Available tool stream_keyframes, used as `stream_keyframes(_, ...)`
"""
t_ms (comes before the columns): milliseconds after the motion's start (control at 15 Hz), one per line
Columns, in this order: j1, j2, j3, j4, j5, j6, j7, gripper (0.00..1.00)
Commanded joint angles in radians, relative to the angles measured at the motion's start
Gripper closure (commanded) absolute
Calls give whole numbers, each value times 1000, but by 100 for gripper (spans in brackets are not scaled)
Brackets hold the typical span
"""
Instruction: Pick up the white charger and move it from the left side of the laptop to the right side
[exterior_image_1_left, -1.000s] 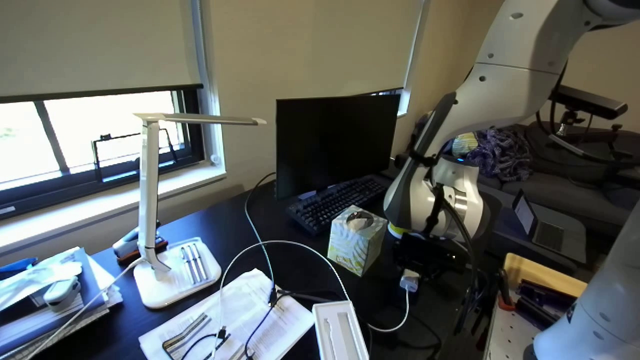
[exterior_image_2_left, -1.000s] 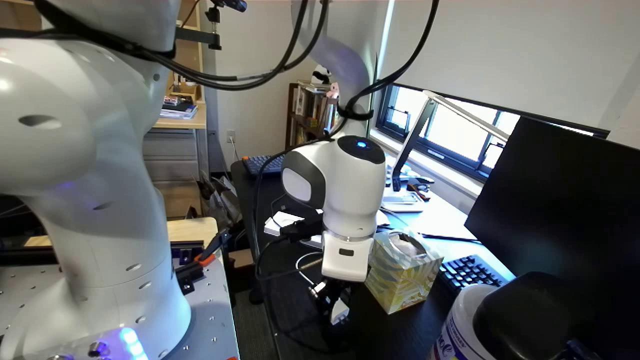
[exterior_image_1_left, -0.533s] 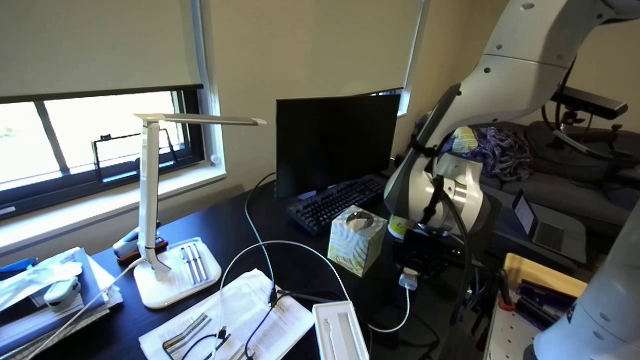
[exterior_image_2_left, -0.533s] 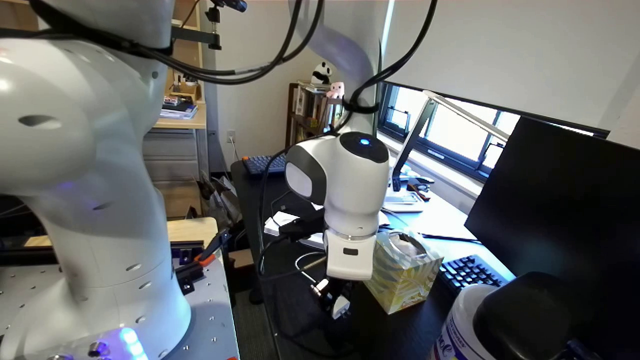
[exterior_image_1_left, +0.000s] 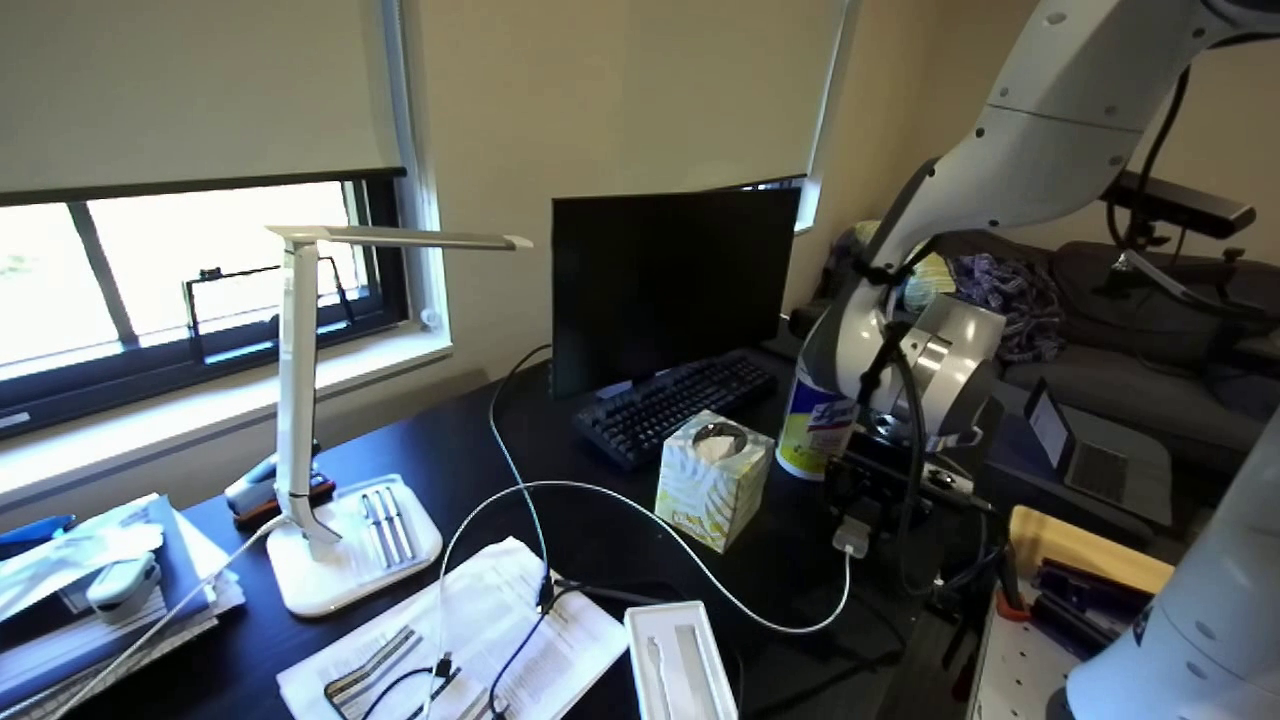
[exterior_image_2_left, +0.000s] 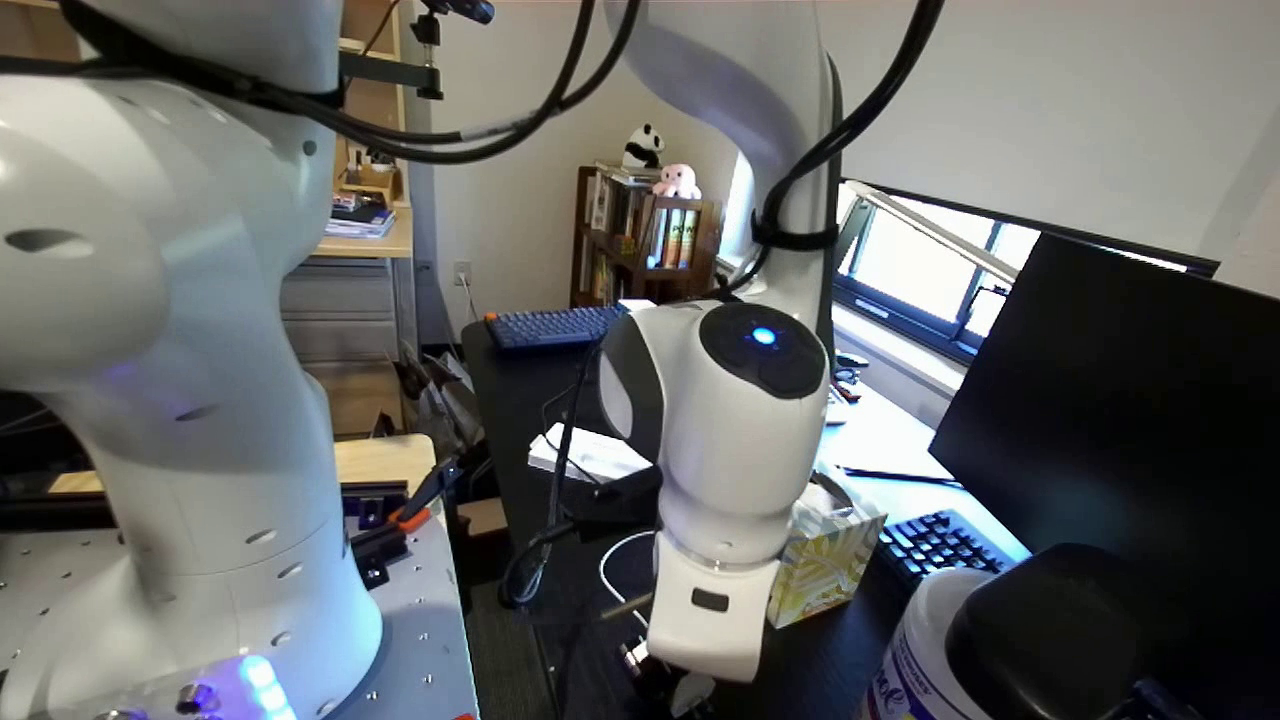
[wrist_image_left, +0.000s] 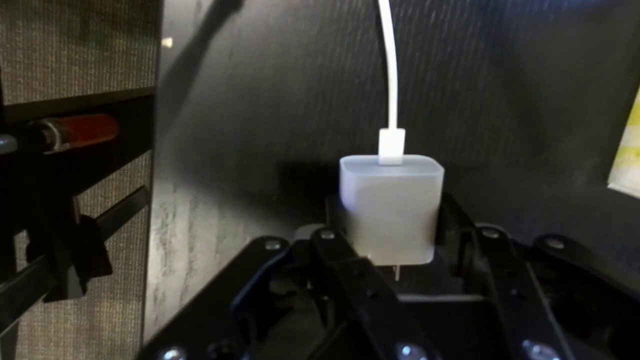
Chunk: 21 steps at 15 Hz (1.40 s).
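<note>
Gripping the charger (wrist_image_left: 392, 220) by its two sides, the claw (wrist_image_left: 389, 205) has one black finger (wrist_image_left: 350, 270) on each side of it. The charger sits between the fingertips and is held over the dark desk (wrist_image_left: 250, 125). It looks like a small white block, smooth, with rounded corners, and a thin metal prong (wrist_image_left: 397, 272) shows at one end. In the wrist view, the end with the white cable (wrist_image_left: 392, 90) points to the top, away from the claw, and the prong points to the bottom. The axis from cable to prong runs there nearly up and down; the body is almost as wide as it is long. In an exterior view, the cable leaves the charger from below and makes a curve over the desk. Near the claw stand a tissue box (exterior_image_1_left: 712, 480) and a tub (exterior_image_1_left: 812, 430) with a bright label; farther away are the black keyboard (exterior_image_1_left: 680, 405) and the large dark screen (exterior_image_1_left: 675, 290).
</note>
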Motion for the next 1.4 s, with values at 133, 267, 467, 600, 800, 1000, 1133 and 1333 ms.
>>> stream_keyframes(133,-58,31,-150,0,-32,-97,-93,78)
stream_keyframes(267,-69,14,-208,-4,-60,-132,-100,78)
stream_keyframes(467,-81,-16,-313,-12,-181,-212,-48,78)
stream_keyframes(600,-114,-34,-376,-13,-310,-280,21,78)
stream_keyframes(800,-150,-98,-471,-24,-500,-379,130,78)
stream_keyframes(1000,-171,-184,-516,-22,-649,-433,224,78)
stream_keyframes(1133,-175,-237,-510,-19,-712,-451,280,78)
stream_keyframes(1333,-139,-271,-444,-16,-772,-481,321,78)
